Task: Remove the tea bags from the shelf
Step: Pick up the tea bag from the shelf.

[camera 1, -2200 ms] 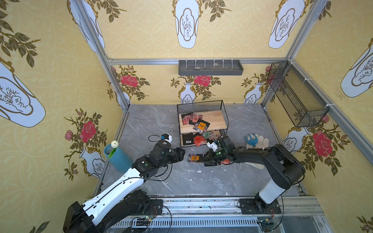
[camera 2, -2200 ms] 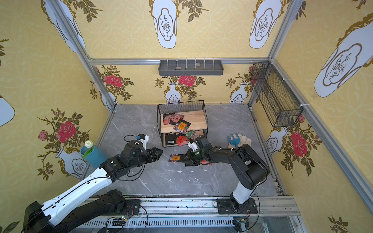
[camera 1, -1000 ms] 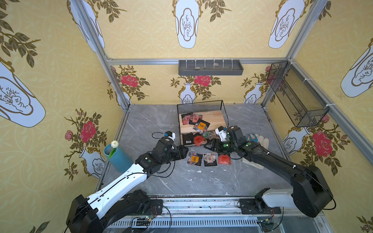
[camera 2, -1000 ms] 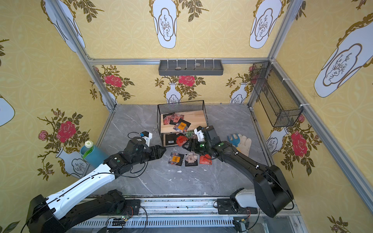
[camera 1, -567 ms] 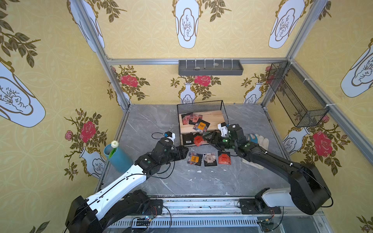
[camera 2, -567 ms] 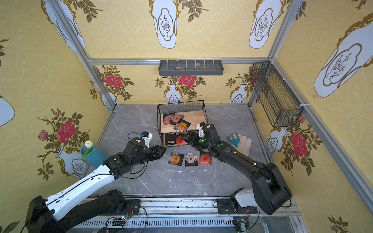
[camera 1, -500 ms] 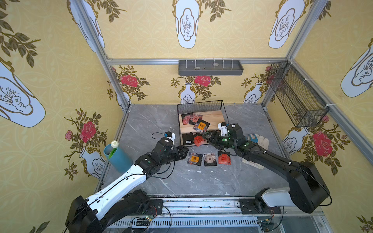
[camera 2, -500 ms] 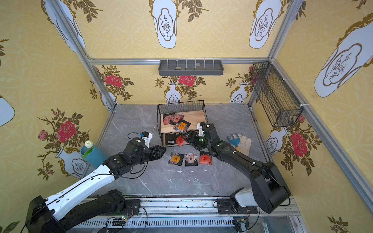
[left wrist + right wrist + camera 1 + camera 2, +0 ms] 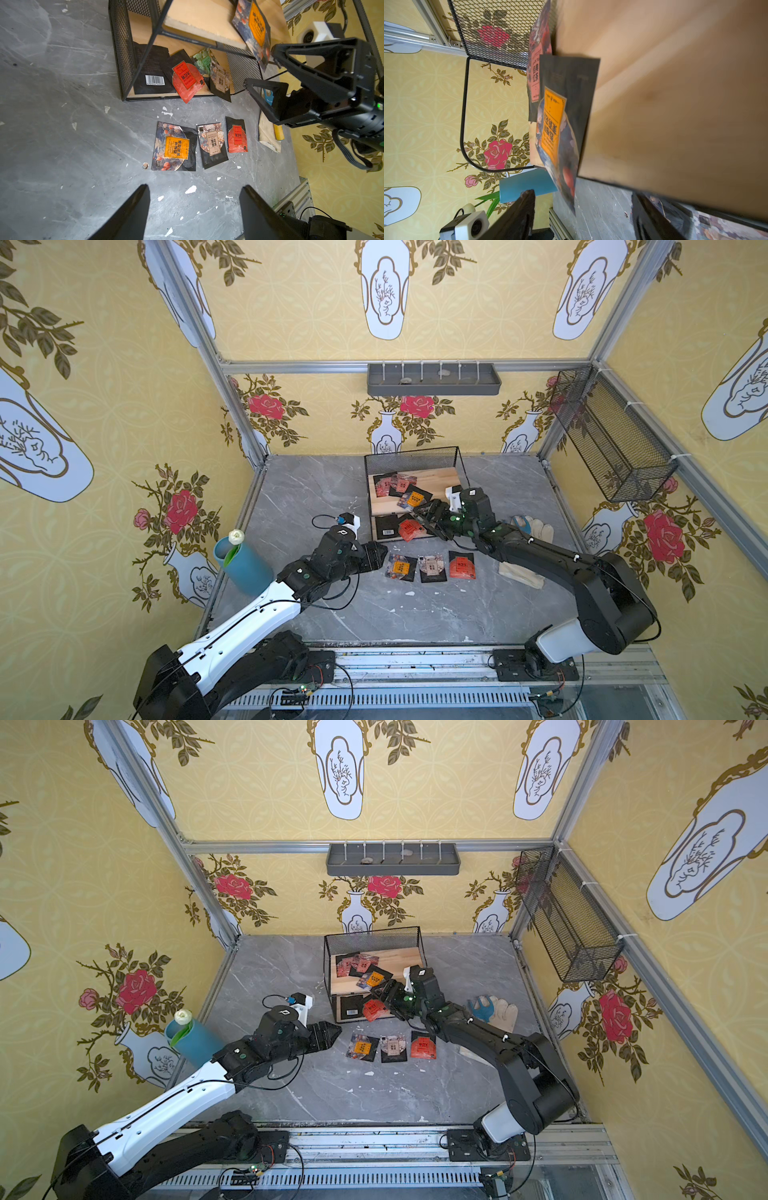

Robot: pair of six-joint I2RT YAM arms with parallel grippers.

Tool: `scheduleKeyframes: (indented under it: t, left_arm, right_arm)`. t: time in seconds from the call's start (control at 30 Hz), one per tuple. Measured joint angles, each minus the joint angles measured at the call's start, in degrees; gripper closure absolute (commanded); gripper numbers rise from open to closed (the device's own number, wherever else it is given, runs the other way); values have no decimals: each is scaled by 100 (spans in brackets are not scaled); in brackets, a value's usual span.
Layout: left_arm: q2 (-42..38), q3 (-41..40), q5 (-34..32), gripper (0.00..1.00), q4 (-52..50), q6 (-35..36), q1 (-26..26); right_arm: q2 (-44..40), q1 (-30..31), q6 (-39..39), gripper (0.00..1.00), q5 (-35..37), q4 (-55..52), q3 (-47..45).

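Jaws wide and empty, right end effector (image 9: 428, 519) faces two-tier wood-and-black-wire shelf (image 9: 440, 483); orange-fronted black-edged tea bag (image 9: 414, 498) overhanging upper board's front edge lies just ahead, while left end effector (image 9: 384, 556), also open, sits farther off.

Left wrist view: the orange-front sachet (image 9: 176, 147) on the table reads 西柚味茉莉花茶, and the beige sachet (image 9: 212, 143) beside it reads 菊花普洱. The red sachet (image 9: 187, 80) on the shelf (image 9: 193, 20) lower board looks like 大红袍 / "DA HONG PAO", though the print is small and tilted, and the black sachet back (image 9: 154, 80) next to it has a barcode with unreadable digits. Right wrist view: the pink sachet (image 9: 536, 72) reads 经典红茶; the blurred orange sachet (image 9: 552, 124) has an illegible label.
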Motion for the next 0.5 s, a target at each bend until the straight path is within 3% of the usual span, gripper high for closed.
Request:
scheduleKeyframes:
  t: [0.4,0.5]
  left_arm:
    - [-22,-2,-4,23,0,22,7]
    - [-22,-2,-7,23,0,26,7]
  right_arm:
    - [328,-46,166,39,111,251,118]
    - [374,-48,192,48,105,299,120]
